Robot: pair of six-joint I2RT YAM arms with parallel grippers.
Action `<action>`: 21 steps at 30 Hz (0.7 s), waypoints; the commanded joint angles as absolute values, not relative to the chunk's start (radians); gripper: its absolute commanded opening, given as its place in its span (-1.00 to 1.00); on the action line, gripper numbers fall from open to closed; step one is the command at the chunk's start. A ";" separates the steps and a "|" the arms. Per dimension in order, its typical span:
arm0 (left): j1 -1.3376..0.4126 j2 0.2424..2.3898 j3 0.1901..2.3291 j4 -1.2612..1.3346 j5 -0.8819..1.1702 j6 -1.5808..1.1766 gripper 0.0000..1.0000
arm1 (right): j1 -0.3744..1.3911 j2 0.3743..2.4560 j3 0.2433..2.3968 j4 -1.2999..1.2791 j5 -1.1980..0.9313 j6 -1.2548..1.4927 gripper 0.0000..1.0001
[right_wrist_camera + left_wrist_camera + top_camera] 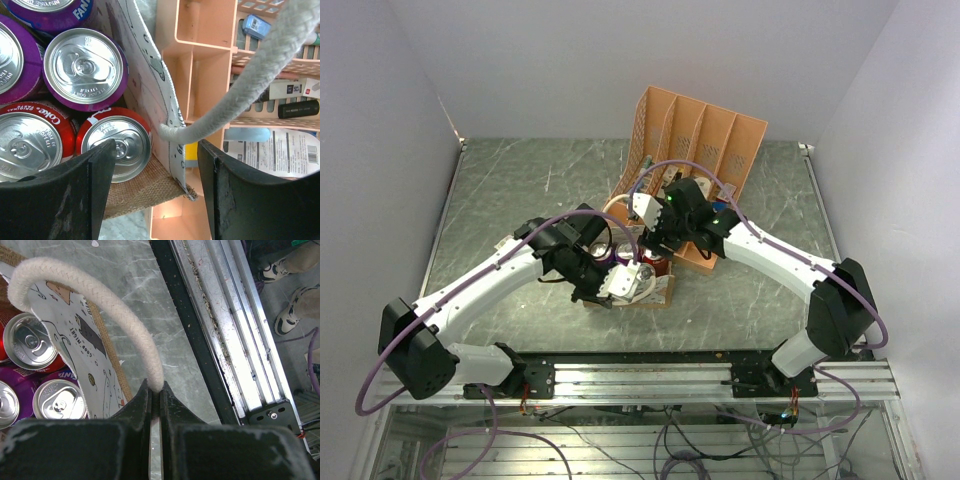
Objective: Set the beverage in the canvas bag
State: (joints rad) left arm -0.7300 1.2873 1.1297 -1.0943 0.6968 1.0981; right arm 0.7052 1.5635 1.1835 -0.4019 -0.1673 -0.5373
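Beverage cans (654, 263) already sit in the small tan-brown canvas bag (660, 292), which in the top view stands on the grey-green marbled table (520, 190) just in front of the tall orange slotted file rack (705, 135). The left gripper (625, 283) is at its near side and the right gripper (655, 245) at its far side. The left wrist view shows the left gripper (156, 390) pressed together on the end of a white braided rope handle (100, 295), which arches over the bag's whitish printed panel (85, 335). Inside stand a red can (27, 342) and a purple can (60, 400), both upright with silver tops showing, and the aluminium rail (240, 315) runs along the table edge. In the right wrist view the right gripper (156, 150) is spread wide and grips nothing. Between its fingers lie the bag wall (150, 85) and the root of the other rope handle (240, 90). Packed upright in the bag are two red Coke cans (117, 142) and several purple cans (82, 67), touching one another. The rack's compartments (200, 60) hold small packaged items and a barcoded sheet.
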 commanded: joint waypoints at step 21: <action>-0.722 1.264 1.165 -1.016 0.715 0.969 -0.86 | 0.471 1.353 1.340 -0.664 -0.538 -0.530 0.44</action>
